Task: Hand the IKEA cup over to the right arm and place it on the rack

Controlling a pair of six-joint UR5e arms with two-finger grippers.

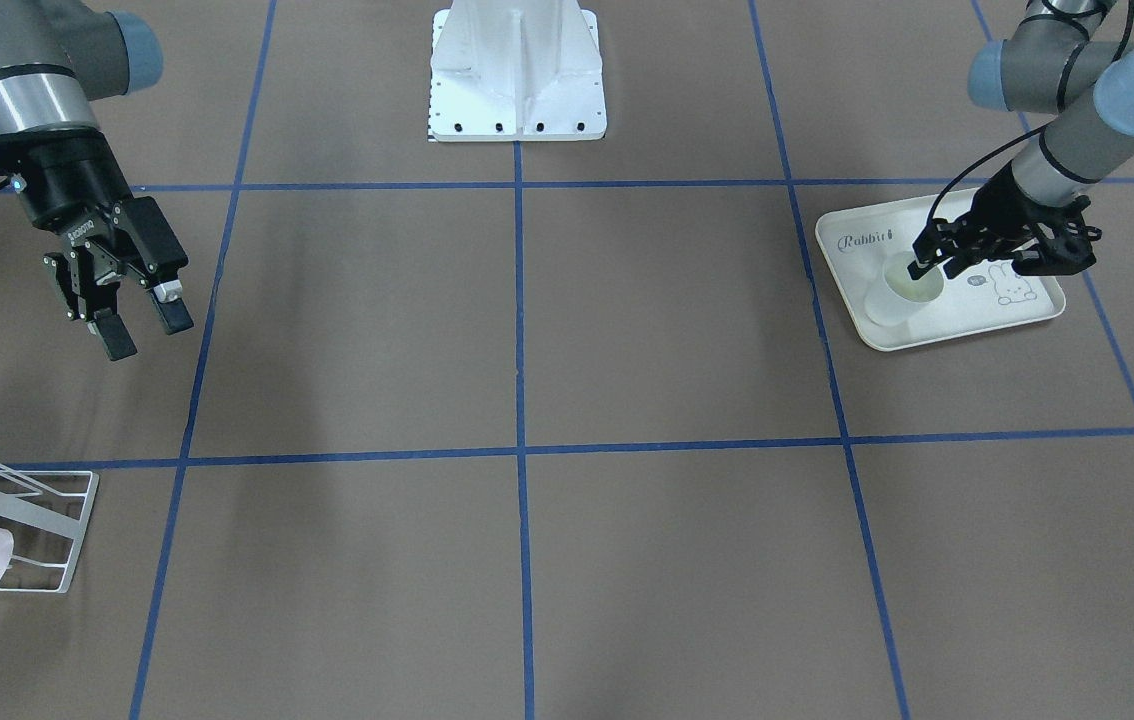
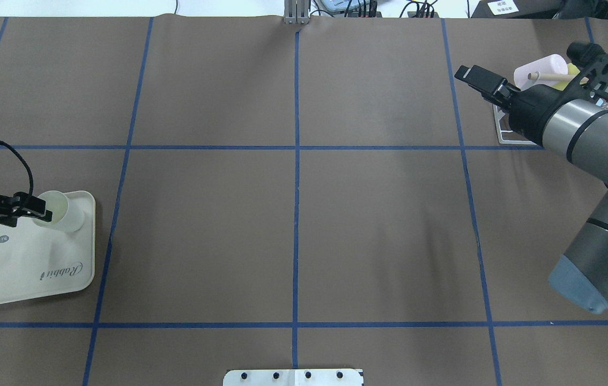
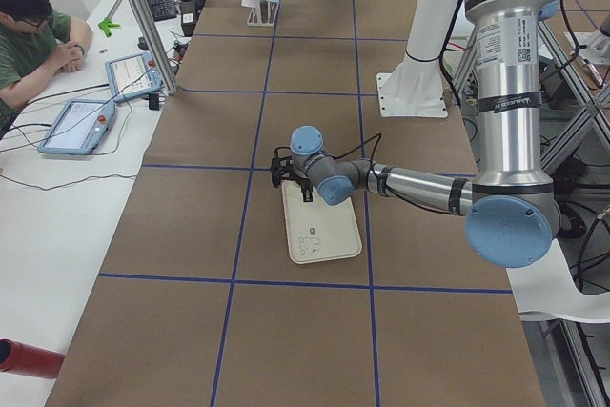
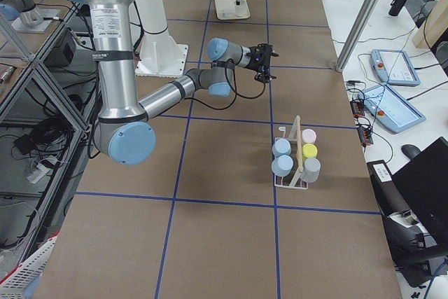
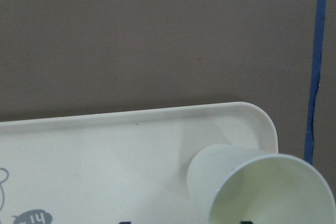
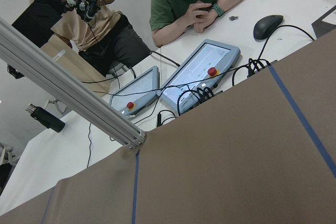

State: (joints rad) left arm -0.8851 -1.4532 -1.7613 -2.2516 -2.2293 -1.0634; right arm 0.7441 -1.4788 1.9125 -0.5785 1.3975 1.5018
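The pale IKEA cup (image 1: 895,298) stands upright in a corner of the cream rabbit-printed tray (image 1: 987,312). My left gripper (image 1: 933,268) reaches down onto the cup's rim, open, its fingertips on either side of the cup wall. In the overhead view the cup (image 2: 69,215) and left gripper (image 2: 41,210) sit at the far left on the tray (image 2: 25,268). The left wrist view shows the cup (image 5: 273,187) from above. My right arm's gripper (image 1: 142,330) hangs open and empty above the table, near the white wire rack (image 1: 52,530).
The rack (image 4: 294,166) holds several pastel cups along its wooden dowel. The robot's white base plate (image 1: 517,80) is at the table's edge, midway along it. A person (image 3: 29,35) sits at a side table with pendants beyond the table's far edge.
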